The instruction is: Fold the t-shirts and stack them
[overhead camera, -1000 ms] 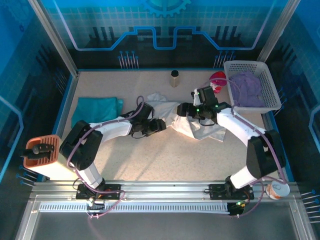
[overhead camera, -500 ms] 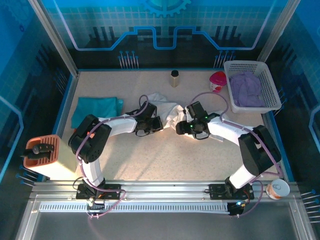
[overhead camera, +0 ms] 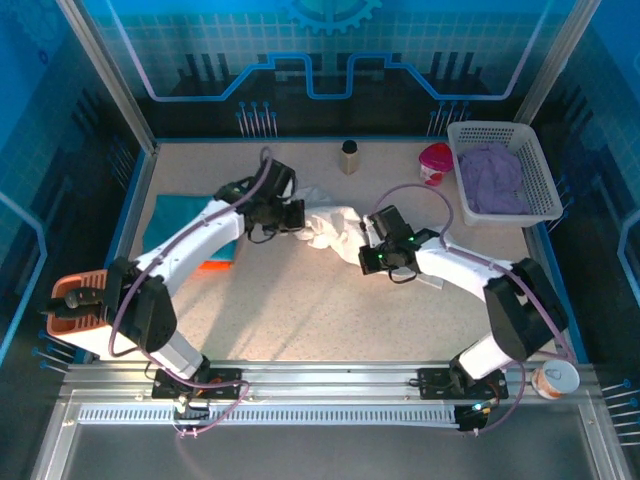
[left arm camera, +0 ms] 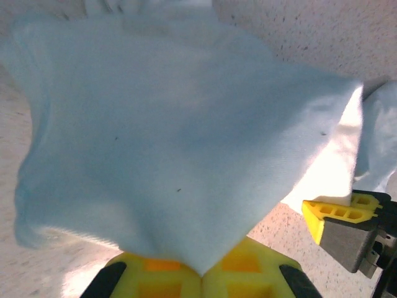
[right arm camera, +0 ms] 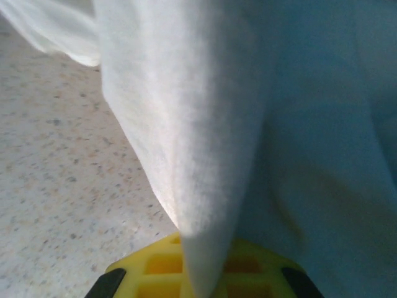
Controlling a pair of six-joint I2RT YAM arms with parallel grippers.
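Speckled beige tabletop [overhead camera: 300, 320] is being enclosed by blue-lit panels. Near its middle, a large white soft cloth t-shirt [overhead camera: 335, 222] is being held bunched between the two arms, with part of it lying on the table. Its left end is being pinched by the left gripper [overhead camera: 298, 217]; in the left wrist view, the yellow pads [left arm camera: 158, 273] are being pressed together on a corner of the cloth, which is being spread out in front of them. Its right end is being clamped by the right gripper [overhead camera: 365, 243]; in the right wrist view, a ridge of white fabric is being squeezed between the closed yellow pads [right arm camera: 155, 264] above the table.

A folded teal cloth t-shirt [overhead camera: 185, 222] is being partly covered by the left arm at the table's left side. An orange cloth t-shirt [overhead camera: 212, 266] is being shown as a thin strip at the teal one's near edge.

At the far right corner, a purple cloth [overhead camera: 492, 178] is being held in a white plastic mesh basket [overhead camera: 490, 125]. A small brown bottle [overhead camera: 348, 157] and a pink cup [overhead camera: 435, 160] are being left standing near the far edge.
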